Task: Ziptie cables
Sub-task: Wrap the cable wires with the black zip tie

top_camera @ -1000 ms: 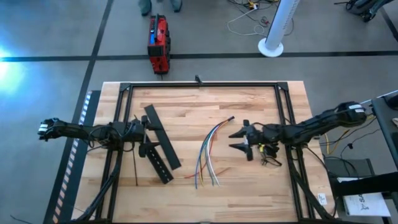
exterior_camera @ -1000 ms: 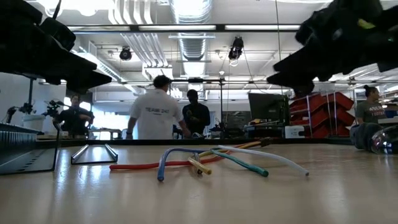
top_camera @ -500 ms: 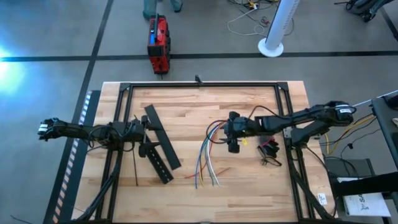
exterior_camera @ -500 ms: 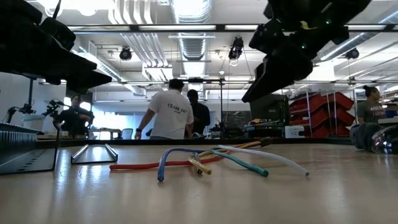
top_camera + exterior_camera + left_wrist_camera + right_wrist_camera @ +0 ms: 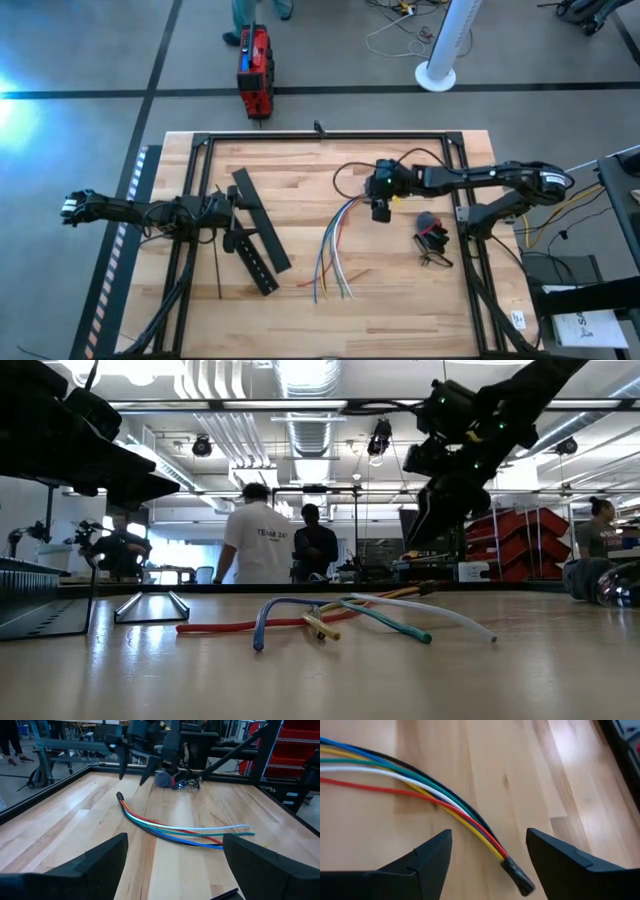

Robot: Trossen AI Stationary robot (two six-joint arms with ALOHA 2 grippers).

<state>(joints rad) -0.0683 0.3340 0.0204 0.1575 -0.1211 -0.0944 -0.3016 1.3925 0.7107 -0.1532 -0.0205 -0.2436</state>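
Note:
The cables (image 5: 335, 250) lie flat on the wooden table, thin wires in blue, green, orange, red and white. They fan out toward the near edge and join at a black bound end (image 5: 517, 876) on the far side. My right gripper (image 5: 380, 210) hovers open above that bound end, pointing down, and in its wrist view (image 5: 489, 832) one finger stands on either side of the end, touching nothing. My left gripper (image 5: 232, 215) waits open at the table's left by the black bars, looking across at the cables (image 5: 175, 827).
Two long flat black slotted bars (image 5: 258, 235) lie left of the cables. A grey, red and black glove with a pair of dark-framed glasses (image 5: 432, 240) sits to the right. A thin dark strip (image 5: 218, 270) lies near the left gripper. A black frame rail (image 5: 320, 137) borders the table. People stand in the room beyond.
My right gripper has swung from the table's right side toward the left and far side and turned. It now stands over the cables' bound end. The cables have not moved.

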